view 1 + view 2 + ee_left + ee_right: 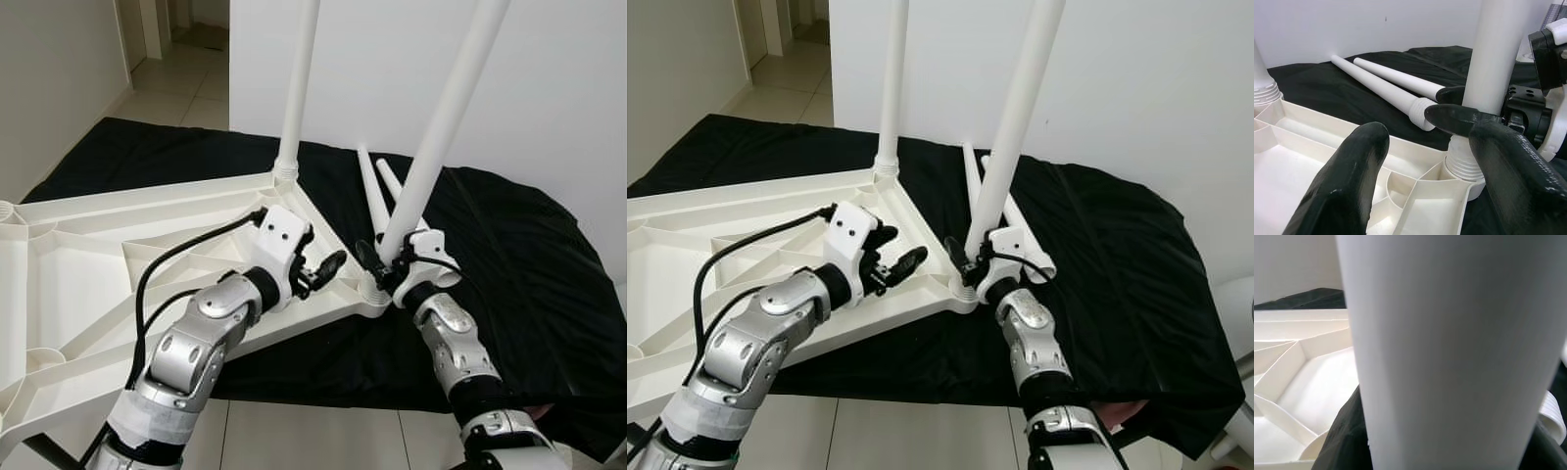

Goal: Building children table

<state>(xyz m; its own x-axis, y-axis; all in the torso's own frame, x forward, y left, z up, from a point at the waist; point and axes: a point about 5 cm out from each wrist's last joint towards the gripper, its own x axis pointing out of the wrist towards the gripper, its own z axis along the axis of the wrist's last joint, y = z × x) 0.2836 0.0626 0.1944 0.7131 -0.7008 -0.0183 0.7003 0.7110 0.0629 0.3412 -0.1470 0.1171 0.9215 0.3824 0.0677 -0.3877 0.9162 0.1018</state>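
Observation:
The white plastic tabletop [78, 264] lies upside down on a black cloth. One white leg [297, 88] stands upright in its far corner socket. A second leg [441, 127] stands in the near right corner socket [375, 289], leaning slightly. My right gripper [387, 262] is shut on this leg just above its threaded base; in the right wrist view the leg [1449, 352] is very close. My left gripper [318, 271] hovers open over the tabletop's rim beside that corner, with nothing between its fingers [1352, 171]. Two loose legs [377, 191] lie on the cloth behind.
The black cloth [509, 255] covers the table to the right and behind. A white wall [549, 98] stands close behind the legs. A tiled doorway [181, 78] opens at the far left, and bare tiles [313, 436] run along the near edge.

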